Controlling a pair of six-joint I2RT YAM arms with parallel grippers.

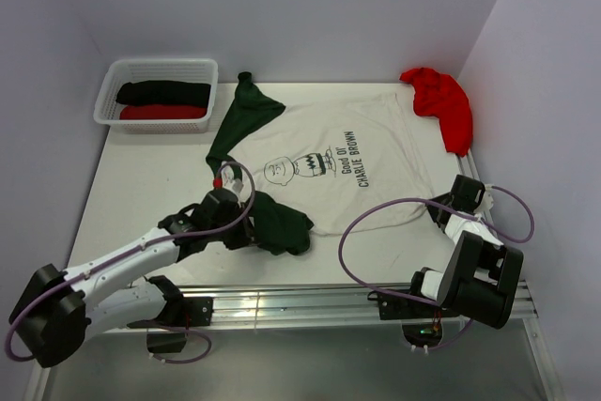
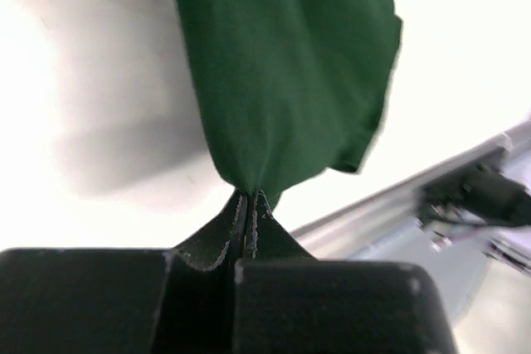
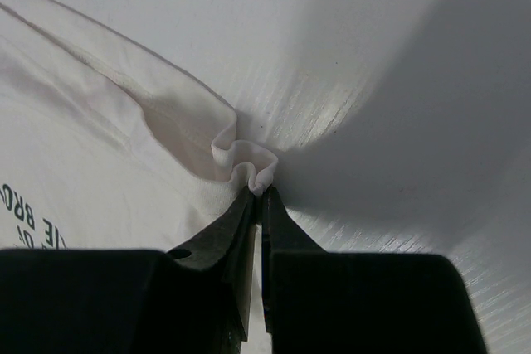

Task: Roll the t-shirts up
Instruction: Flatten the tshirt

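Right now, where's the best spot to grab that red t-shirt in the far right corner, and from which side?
The red t-shirt lies bunched along the right wall, so that side looks blocked. Probably pinch a loose fold on its bulky far end, coming from above and the left.

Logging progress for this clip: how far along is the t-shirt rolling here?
Done: a black roll and a red roll sit in the basket. In hand: the white tee lies spread out; the left hand pinches its green sleeve, the right hand its white hem. Left: rolling it, then the crumpled red tee at the far right corner.
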